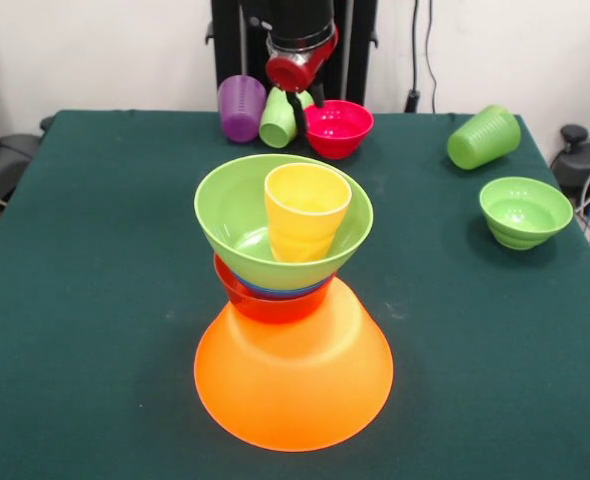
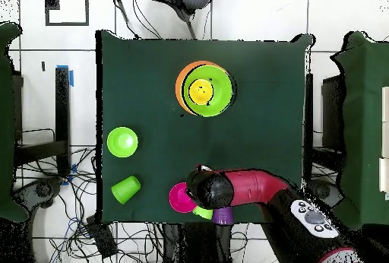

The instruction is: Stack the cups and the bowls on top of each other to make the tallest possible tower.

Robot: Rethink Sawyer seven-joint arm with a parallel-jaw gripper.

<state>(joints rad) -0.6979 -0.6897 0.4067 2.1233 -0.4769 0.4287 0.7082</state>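
Observation:
The tower stands at the table's middle: the huge orange bowl (image 1: 293,385) upside down, then the red-orange bowl (image 1: 260,303), the blue bowl (image 1: 275,289) and the large light green bowl (image 1: 237,215), with the yellow cup (image 1: 306,211) upright inside it. The tower also shows in the overhead view (image 2: 203,89). My gripper (image 1: 307,114) is at the far edge, open above a tilted light green cup (image 1: 276,122). The purple cup (image 1: 241,107) stands on one side of it and the pink bowl (image 1: 337,127) on the other.
A second light green cup (image 1: 483,136) lies on its side at the far right. A small green bowl (image 1: 523,210) stands in front of it. In the overhead view the arm (image 2: 251,186) reaches over the pink bowl (image 2: 179,197).

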